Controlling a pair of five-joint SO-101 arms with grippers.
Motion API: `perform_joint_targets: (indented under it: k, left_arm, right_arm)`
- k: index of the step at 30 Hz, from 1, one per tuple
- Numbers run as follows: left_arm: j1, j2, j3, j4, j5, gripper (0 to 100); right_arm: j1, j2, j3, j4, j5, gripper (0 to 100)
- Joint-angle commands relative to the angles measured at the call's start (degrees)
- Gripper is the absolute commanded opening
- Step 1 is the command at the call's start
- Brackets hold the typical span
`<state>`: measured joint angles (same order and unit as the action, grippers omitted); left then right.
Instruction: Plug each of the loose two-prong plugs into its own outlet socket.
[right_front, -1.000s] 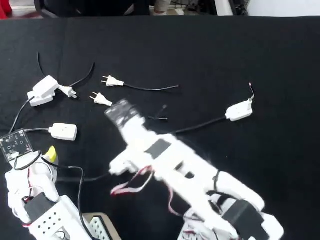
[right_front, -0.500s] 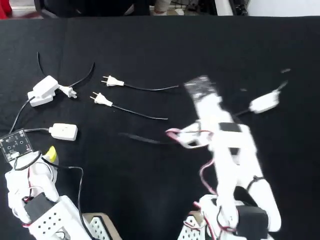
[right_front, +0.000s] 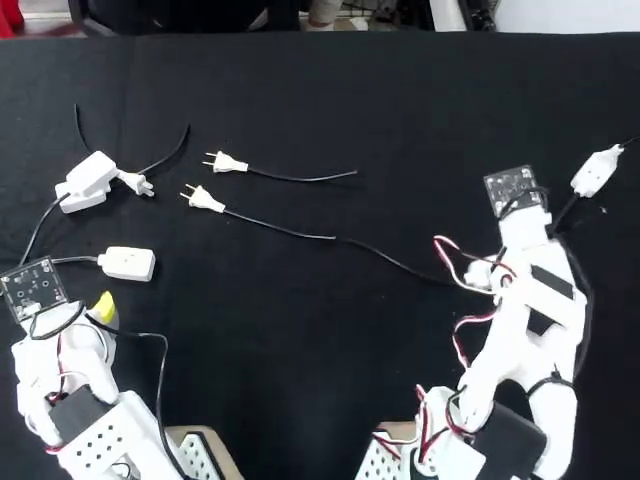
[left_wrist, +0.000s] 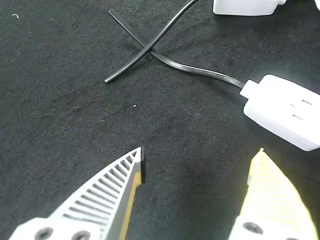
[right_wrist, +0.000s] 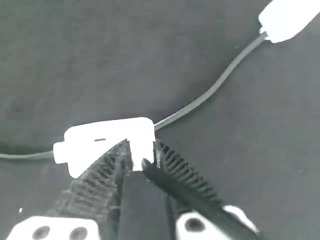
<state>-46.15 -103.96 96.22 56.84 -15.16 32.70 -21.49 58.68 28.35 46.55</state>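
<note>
Right wrist view: the right gripper (right_wrist: 140, 150) is seen clamped on a white outlet socket (right_wrist: 100, 137), from which a cord (right_wrist: 210, 92) is run toward a second white connector (right_wrist: 290, 17). The left gripper (left_wrist: 200, 152) is noted wide open above the black cloth (left_wrist: 60, 75), just beside another outlet socket (left_wrist: 282, 112). In the high view, one two-prong plug (right_front: 225, 162) and a second plug (right_front: 203, 198) are found lying unplugged on the cloth.

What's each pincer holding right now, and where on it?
Right pincer clamps a white outlet block at one short end; left pincer is open, empty.
</note>
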Motion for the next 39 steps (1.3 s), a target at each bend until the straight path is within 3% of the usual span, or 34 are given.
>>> perform_joint_targets:
  k: [1,8,12,16,19,21,23,29,33,39]
  left_arm:
    - [1.54,-0.18,-3.21,-0.53,1.41,33]
    - [10.59,0.00,-12.70,3.78,3.60,33]
    - [14.99,0.00,-17.54,7.21,5.80,33]
    - [19.47,0.09,-22.11,12.13,0.88,34]
    - [19.47,0.09,-24.13,16.35,0.88,34]
    - [19.47,1.05,-21.49,14.68,0.62,34]
    - [19.47,3.43,-17.80,10.29,-0.53,34]
    - [19.47,16.53,-12.97,-4.57,-13.10,34]
    - [19.38,29.27,-22.20,-3.96,-21.19,36]
    - [19.65,56.26,-42.07,-2.90,-26.55,36]
  right_arm:
    - [0.88,-1.19,-1.63,6.59,-0.97,23.7]
    - [0.79,-9.54,-11.56,33.05,-6.24,50.8]
    - [0.79,-13.49,-16.92,44.13,-7.30,59.1]
    - [1.32,-14.02,-19.74,48.26,-10.64,49.4]
    - [2.11,-14.02,-20.09,49.58,-13.10,27.9]
    - [2.29,-14.02,-20.70,49.58,-13.36,11.6]
    - [2.20,-14.02,-21.32,51.16,-11.96,2.2]
    - [3.16,-14.29,-25.89,63.38,-11.60,1.7]
    - [3.78,-14.02,-29.67,67.43,-11.69,1.7]
    - [3.78,-14.02,-29.76,68.75,-11.78,1.6]
